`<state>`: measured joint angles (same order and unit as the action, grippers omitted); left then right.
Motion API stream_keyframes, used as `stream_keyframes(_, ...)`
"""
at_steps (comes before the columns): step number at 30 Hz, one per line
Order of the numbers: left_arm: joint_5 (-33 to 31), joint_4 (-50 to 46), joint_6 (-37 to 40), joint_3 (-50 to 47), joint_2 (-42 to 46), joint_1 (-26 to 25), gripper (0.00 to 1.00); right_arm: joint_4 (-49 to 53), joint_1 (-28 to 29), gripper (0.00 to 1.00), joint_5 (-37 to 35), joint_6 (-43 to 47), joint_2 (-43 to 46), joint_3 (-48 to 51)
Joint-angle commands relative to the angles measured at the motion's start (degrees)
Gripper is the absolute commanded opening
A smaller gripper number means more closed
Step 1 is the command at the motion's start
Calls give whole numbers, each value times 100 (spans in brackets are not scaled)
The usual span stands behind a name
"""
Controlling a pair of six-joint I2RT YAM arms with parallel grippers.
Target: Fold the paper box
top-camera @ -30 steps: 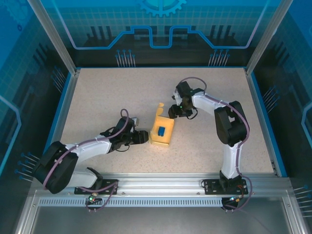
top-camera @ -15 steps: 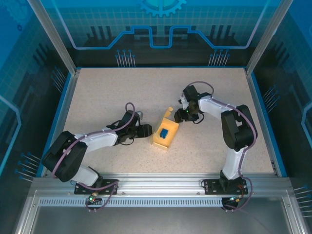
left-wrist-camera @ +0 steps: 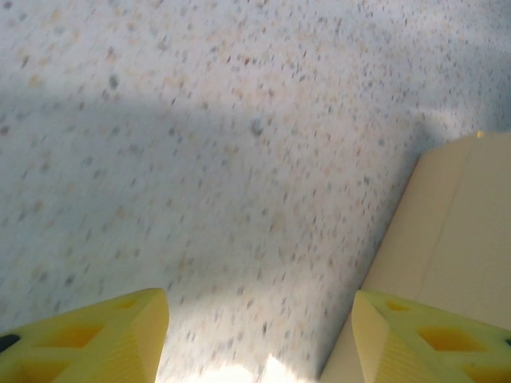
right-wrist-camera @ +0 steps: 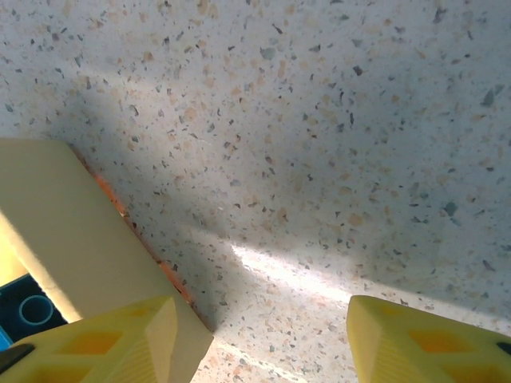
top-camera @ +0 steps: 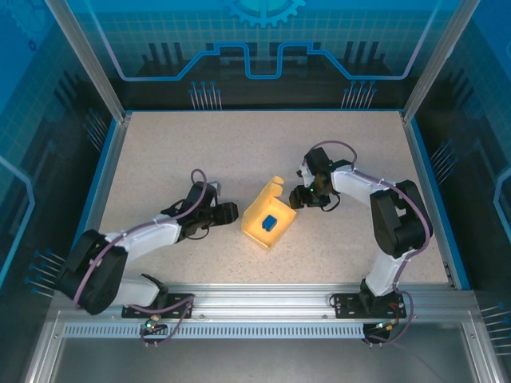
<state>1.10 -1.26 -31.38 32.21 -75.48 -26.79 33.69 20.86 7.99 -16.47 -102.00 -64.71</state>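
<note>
You had one box (top-camera: 258, 213) near the tabletop's (top-camera: 200, 152) middle, with one blue piece (top-camera: 270, 224) inside. Your two grippers flanked it, fingers spread, holding nothing: left gripper (top-camera: 231, 211) and right gripper (top-camera: 297, 199), each just beside it.

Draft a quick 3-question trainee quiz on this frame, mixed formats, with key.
1. True or false: the left tool is shut on the paper box.
2. Multiple choice: what lies inside the box? A) a small blue object B) a red ball C) a metal screw
3. Short answer: in the top view, which is nearer the box's upright flap, the left one or the right tool?

Key: 1 false, its fingers stand apart beside the box; 2 A; 3 the right tool.
</note>
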Motion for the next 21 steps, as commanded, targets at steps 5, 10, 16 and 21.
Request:
stream_keyframes(5, 812, -591, -41, -567, 610, -75, 63, 84, -50, 59, 27, 20, -157, -377)
stream_keyframes(10, 1039, -303, -221, -627, 390, -208, 63, 107, -46, 59, -25, 38, -169, -401)
stream_keyframes(16, 1299, 301, -547, -662, -25, -305, 62, 104, -46, 59, -70, 43, -58, -333)
stream_keyframes(21, 1229, 589, -709, -740, -85, -315, 62, 67, -37, 59, -34, 21, -47, -272)
